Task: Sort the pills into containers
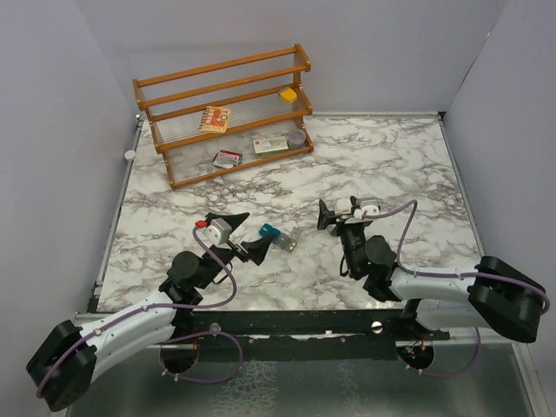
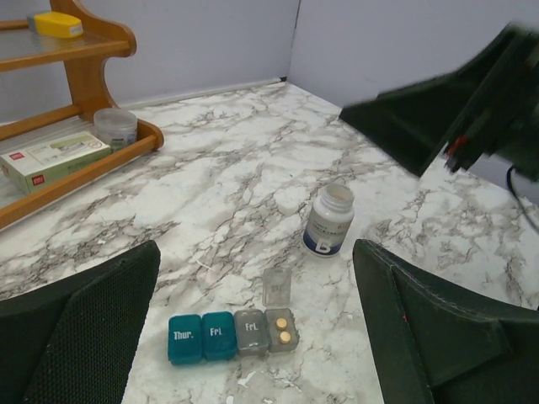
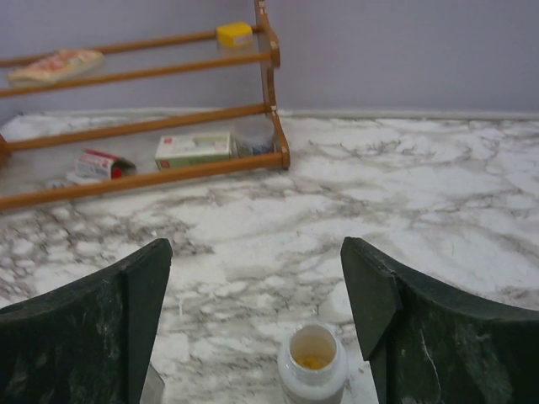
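- Table (image 1: 391,165): white marbled top, walled in by plain grey panels.
- Rack (image 1: 226,113): wooden, at the far left, well apart from the work. It holds a few small boxes, a yellow block and a round tub.
- Left gripper (image 1: 245,234): spread wide and holding nothing. It hangs well above the table with the containers seen between its fingers, touching neither.
- Right gripper (image 1: 339,214): jaws apart, gripping nothing. In its wrist view the bottle stands between the fingers at the bottom edge, with a gap on each side.
- Bottle (image 2: 328,220): upright on the table just beyond the containers, cap off, yellow pills visible inside from above.
- Containers (image 2: 233,335): a strip of four, two teal and two grey, flat on the table near its middle. Three are shut. The grey end one nearest the bottle is open, its lid (image 2: 276,286) standing up.
- Pills (image 2: 284,330): two yellow ones lie in the open compartment.
- Step, as I judge it: one compartment is filled and the rest are unserved, so the job is early.
- Next move likely calls for the right gripper to go to the open container's lid without tipping the bottle. The left would need to flip another lid open while keeping the light strip from sliding.
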